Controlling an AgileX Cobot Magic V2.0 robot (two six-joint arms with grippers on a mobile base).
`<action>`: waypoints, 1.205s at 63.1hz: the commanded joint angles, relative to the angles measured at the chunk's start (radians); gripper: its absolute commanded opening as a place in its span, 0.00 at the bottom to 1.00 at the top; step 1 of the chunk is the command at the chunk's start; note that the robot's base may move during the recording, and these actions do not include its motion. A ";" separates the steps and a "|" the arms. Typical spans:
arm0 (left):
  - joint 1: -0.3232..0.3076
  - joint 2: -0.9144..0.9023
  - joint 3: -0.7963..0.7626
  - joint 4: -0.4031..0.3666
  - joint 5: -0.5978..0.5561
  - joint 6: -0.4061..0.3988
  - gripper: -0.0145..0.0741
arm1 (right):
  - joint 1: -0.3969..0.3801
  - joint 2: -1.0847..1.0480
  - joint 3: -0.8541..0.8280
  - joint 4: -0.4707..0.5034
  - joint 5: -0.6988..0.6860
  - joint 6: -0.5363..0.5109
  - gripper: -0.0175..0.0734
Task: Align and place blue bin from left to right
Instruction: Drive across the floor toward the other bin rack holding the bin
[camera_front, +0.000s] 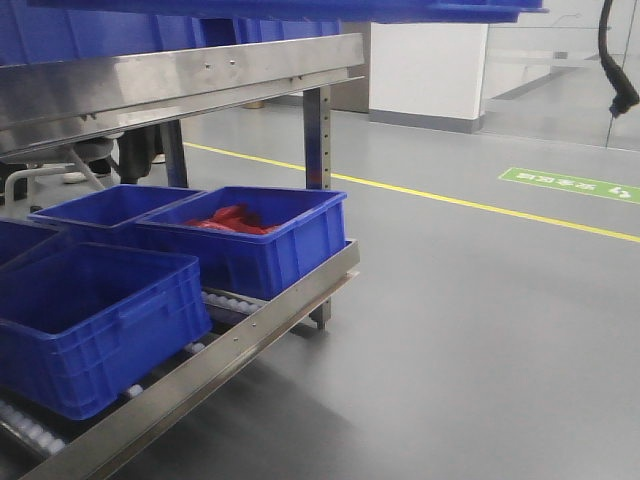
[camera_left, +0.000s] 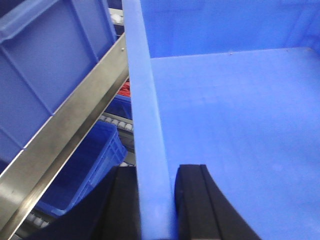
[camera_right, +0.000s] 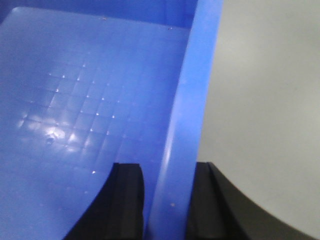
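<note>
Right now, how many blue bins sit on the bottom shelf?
3 clearly: the nearest bin, the bin holding red items, the rear bin. A sliver at the left edge may be a fourth.

**A:** Entry one, front view: light?
**B:** Bright, even, from overhead. Soft sheen on the grey floor (camera_front: 470, 330), right half. Pale glare band along the steel shelf rail (camera_front: 180, 75), upper left. Shade beneath that shelf, deepest at the left edge. Focus fair, slight grain.

**A:** Entry two, left wrist view?
**B:** The blue bin (camera_left: 240, 125) is evenly lit. Its near wall is soft-edged, too close to the lens. The left gripper (camera_left: 156, 171), bottom centre, is underexposed, near black.

**A:** Entry three, right wrist view?
**B:** Small white glints on the bin floor, left centre. Hazy throughout, possibly motion blur.
</note>
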 joint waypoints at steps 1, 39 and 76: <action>-0.004 -0.025 -0.015 -0.008 -0.103 0.016 0.14 | 0.004 -0.016 -0.020 0.000 -0.118 -0.038 0.11; -0.004 -0.025 -0.015 -0.008 -0.103 0.016 0.14 | 0.004 0.045 -0.020 0.000 -0.133 -0.038 0.11; -0.004 -0.025 -0.015 -0.008 -0.103 0.016 0.14 | 0.004 0.045 -0.020 0.000 -0.133 -0.038 0.11</action>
